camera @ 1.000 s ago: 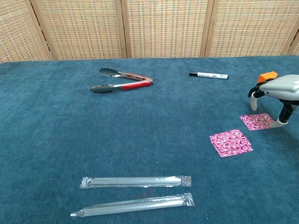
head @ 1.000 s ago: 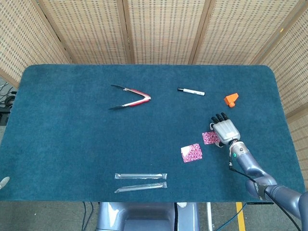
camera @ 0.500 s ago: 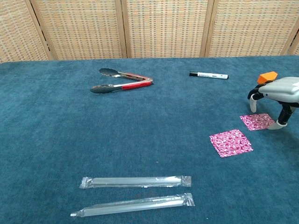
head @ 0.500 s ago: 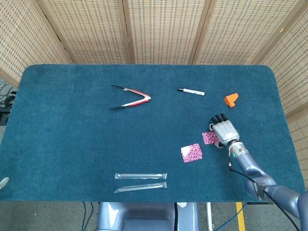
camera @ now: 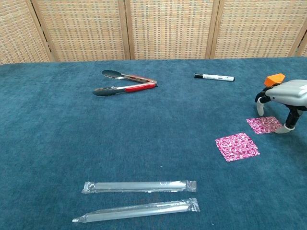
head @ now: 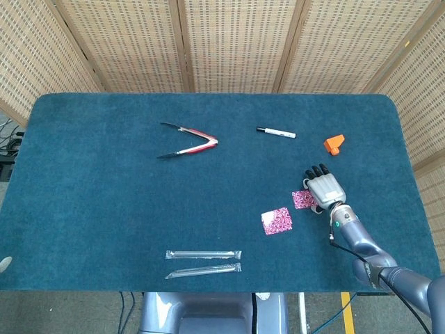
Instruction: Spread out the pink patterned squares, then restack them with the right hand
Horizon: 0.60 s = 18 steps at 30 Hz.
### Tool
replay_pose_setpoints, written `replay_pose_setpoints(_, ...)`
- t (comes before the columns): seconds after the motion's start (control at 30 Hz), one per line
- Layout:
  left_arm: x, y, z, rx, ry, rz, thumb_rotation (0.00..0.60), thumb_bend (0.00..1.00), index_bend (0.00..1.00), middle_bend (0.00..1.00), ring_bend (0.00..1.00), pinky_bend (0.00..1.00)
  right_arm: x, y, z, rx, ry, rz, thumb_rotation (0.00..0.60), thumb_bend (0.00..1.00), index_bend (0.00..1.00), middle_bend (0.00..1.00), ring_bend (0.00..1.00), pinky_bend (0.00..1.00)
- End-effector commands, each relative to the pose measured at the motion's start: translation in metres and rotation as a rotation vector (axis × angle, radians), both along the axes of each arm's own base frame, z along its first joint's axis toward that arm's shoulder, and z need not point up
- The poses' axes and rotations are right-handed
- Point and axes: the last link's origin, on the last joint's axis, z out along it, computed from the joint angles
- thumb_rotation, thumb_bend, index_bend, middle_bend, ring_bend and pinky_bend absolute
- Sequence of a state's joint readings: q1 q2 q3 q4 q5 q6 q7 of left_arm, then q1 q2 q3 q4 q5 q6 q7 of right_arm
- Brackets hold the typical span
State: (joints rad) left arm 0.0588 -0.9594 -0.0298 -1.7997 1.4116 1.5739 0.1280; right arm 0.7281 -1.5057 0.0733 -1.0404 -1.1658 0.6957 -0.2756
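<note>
Two pink patterned squares lie flat and apart on the blue table cloth. The larger-looking one [head: 277, 221] [camera: 237, 146] is nearer the front. The other [head: 302, 200] [camera: 263, 124] lies to its far right, partly under my right hand [head: 325, 188] [camera: 289, 91]. That hand arches over the square's right side with fingers spread and pointing down; it grips nothing. Its thumb tip [camera: 287, 128] stands by the square's near right corner. A pale sliver at the left table edge [head: 3, 263] may be my left hand.
Red-handled tongs [head: 188, 140] lie at the back left, a marker [head: 275, 132] at the back middle. An orange block [head: 334, 144] sits just beyond my right hand. Two wrapped straws [head: 204, 255] [head: 203, 271] lie near the front edge.
My right hand has barely shifted over the far right square. Both squares lie where they were.
</note>
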Motion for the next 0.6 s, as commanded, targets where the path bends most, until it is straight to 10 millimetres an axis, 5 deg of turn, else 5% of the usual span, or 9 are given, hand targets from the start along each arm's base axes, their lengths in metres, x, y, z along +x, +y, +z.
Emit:
replay_pose_setpoints(0.03,0.0,0.0002,-0.0001,0.0,0.0,0.0,0.6,0.12,0.08,0.0,0.0,0.0,-0.0008,0.0003,-0.0002,0.001,0.001,-0.002,0.6,0.26,0.33,0.13,0.0,0.0)
replay_pose_setpoints(0.6,0.0002,0.0006,-0.0007,-0.002,0.001,0.0,0.6,0.12,0.08,0.0,0.0,0.0,-0.0049,0.0026,-0.0018,0.0,0.004,-0.009,0.6,0.26,0.33,0.14,0.0,0.0)
